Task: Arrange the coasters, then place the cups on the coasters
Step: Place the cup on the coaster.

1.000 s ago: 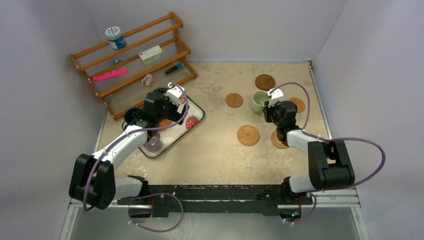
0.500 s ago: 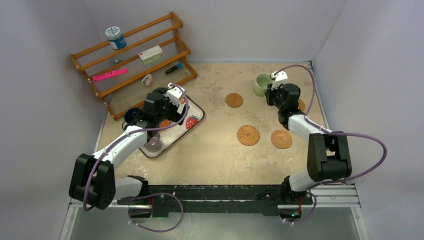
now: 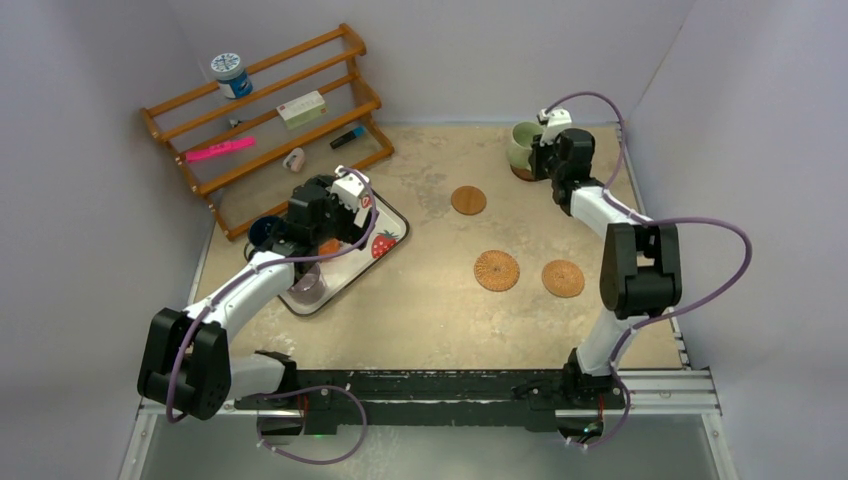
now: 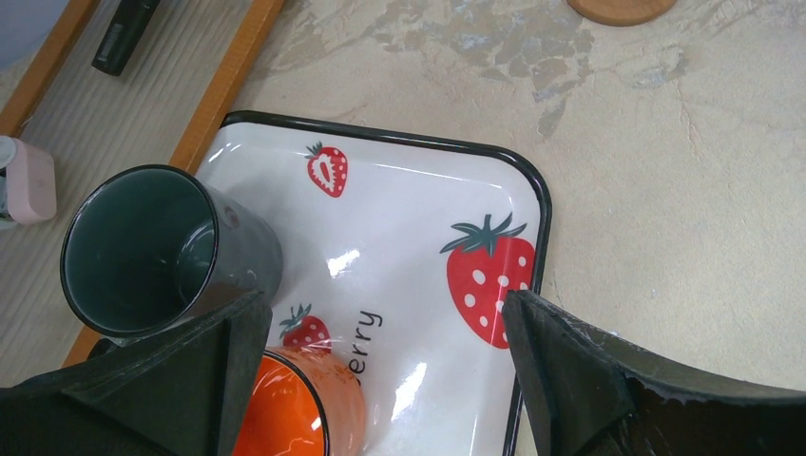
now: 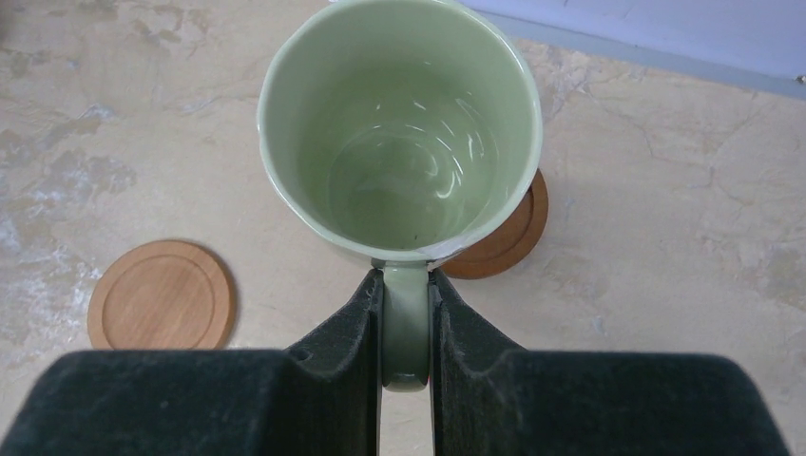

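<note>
My right gripper (image 5: 406,285) is shut on the handle of the pale green cup (image 5: 399,133), held upright at the table's far right (image 3: 522,147). A dark brown coaster (image 5: 508,233) shows partly under the cup; whether the cup touches it I cannot tell. Three more coasters lie apart: a smooth one (image 3: 468,200), a woven one (image 3: 497,270) and one more (image 3: 563,278). My left gripper (image 4: 380,304) hangs open over the strawberry tray (image 4: 428,218), between the dark grey-green cup (image 4: 152,252) and the orange cup (image 4: 295,408). A purple-grey cup (image 3: 306,285) stands on the tray's near end, a dark blue cup (image 3: 263,231) beside it.
A slanted wooden rack (image 3: 270,120) stands at the back left, holding a blue-and-white lidded jar (image 3: 231,75) and small items. The back and right walls are close to the green cup.
The right arm has carried the green cup from the mid-right of the table to the far back, over the dark coaster. The left arm has not moved.
</note>
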`<control>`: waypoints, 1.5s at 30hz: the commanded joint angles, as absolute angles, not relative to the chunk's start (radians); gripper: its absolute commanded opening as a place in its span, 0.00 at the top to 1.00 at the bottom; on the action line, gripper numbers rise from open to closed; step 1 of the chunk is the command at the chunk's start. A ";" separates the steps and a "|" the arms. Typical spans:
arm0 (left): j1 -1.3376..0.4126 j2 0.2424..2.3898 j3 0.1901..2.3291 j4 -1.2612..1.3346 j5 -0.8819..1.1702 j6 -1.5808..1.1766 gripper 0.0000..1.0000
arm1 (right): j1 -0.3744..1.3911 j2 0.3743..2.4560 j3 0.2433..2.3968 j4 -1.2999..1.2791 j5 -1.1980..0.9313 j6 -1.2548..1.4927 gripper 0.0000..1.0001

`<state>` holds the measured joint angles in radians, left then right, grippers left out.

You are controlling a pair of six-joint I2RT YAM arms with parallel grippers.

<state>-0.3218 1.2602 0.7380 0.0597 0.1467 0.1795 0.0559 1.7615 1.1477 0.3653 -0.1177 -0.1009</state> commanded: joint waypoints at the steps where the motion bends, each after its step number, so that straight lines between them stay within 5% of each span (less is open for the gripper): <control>1: -0.316 1.241 0.730 0.107 0.167 0.197 0.00 | 0.054 1.774 1.292 0.346 -0.059 -0.057 1.00; 20: -0.316 1.228 0.705 0.128 0.177 0.219 0.00 | 0.027 1.761 1.218 0.421 -0.006 -0.129 1.00; 34: -0.297 1.171 0.811 -0.173 0.272 0.431 0.00 | -0.066 1.789 1.362 0.311 -0.199 -0.217 1.00; 45: -0.263 1.159 0.712 -0.150 0.297 0.499 0.00 | -0.069 1.890 1.408 0.326 -0.268 -0.264 1.00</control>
